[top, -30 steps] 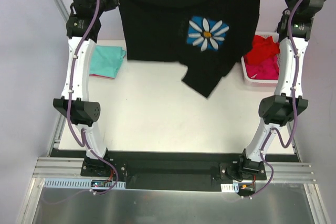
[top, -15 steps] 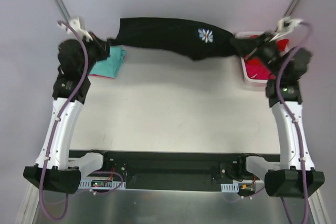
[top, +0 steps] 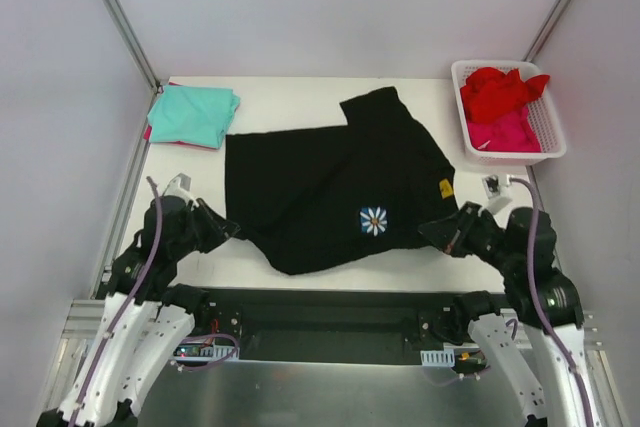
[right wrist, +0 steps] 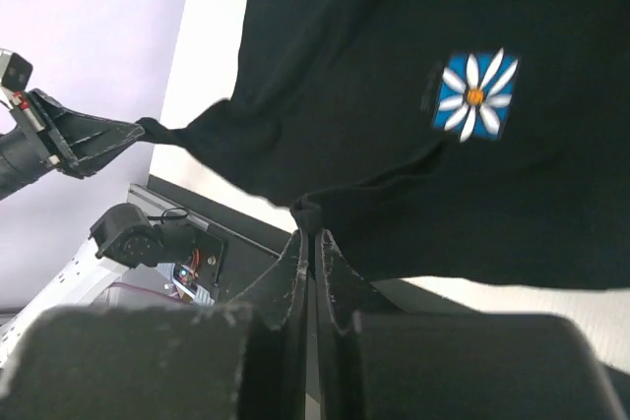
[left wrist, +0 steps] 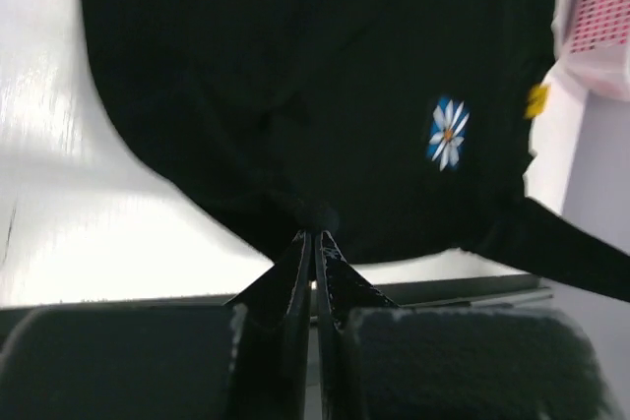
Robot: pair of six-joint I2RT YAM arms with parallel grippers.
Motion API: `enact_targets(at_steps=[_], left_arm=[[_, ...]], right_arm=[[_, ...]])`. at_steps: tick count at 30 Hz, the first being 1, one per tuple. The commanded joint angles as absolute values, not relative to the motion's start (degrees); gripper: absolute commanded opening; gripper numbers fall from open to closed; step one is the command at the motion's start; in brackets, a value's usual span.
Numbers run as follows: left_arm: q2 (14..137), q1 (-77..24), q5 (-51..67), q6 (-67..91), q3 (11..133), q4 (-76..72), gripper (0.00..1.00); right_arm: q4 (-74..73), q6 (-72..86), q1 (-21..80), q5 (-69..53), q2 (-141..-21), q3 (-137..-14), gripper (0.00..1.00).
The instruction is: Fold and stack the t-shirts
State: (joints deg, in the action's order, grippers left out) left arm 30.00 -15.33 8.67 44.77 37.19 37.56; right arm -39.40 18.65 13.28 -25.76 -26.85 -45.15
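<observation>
Left jaws: your left gripper (left wrist: pixel 315 238) has its jaws together, clamped on a small bunch of the black shirt (top: pixel 320 177) at its near left edge.
Right jaws: your right gripper (right wrist: pixel 307 228) is likewise closed tight, pinching a fold of the same shirt's near right edge.
Black shirt: it lies spread on the table (top: pixel 300 97), reaching away from both sets of jaws. Its near hem runs from one pinch to the other, and one sleeve points toward the far edge.
Flower print (top: pixel 374 220): you'll find it face up between your two grippers, closer to the right jaws than to the left and just beyond the near hem.
Tag (top: pixel 444 187): a small yellow mark on the cloth, a little beyond your right jaws.
Teal shirt (top: pixel 195 112): folded and well beyond your left jaws, at the table's far left corner, just beside the black shirt's far left corner. A pink edge shows under it.
Basket (top: pixel 553 122): well beyond your right jaws, at the far right corner, apart from the black shirt.
Red shirt (top: pixel 500 92): crumpled in the basket's far half, with one end draped over the rim.
Pink shirt (top: pixel 505 132): in the basket's near half, touching the red one.
</observation>
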Motion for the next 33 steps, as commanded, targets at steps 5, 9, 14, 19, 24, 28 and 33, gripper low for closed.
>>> enact_targets(at_steps=[5,9,14,19,24,28,33], left_arm=[[19.61,-15.47,6.68,49.57,42.63,58.44,0.95],[17.75,-15.47,6.43,50.62,44.02,60.37,0.99],[20.30,-15.47,3.78,47.99,50.26,61.96,0.99],[24.42,-15.47,0.88,44.40,53.35,56.98,0.99],[29.34,-15.47,3.95,40.00,47.82,38.36,0.99],[40.74,-15.47,6.76,38.33,46.15,24.72,0.99],[53.94,-15.47,9.66,36.92,46.31,8.48,0.99]], right_arm=[[-65.81,20.04,13.54,-21.01,-17.41,-46.49,0.39],[-71.44,19.60,13.62,-19.43,-17.67,-49.20,0.96],[-70.85,17.15,13.54,-16.35,-16.61,-54.05,0.96],[-63.66,13.37,13.45,-19.75,-21.42,-49.51,0.96],[-43.44,10.38,13.54,-21.10,-33.38,-49.92,0.96],[-31.23,6.87,13.45,-23.80,-49.44,-56.58,0.96],[-22.43,4.22,12.75,-32.32,-69.47,-67.83,0.97]])
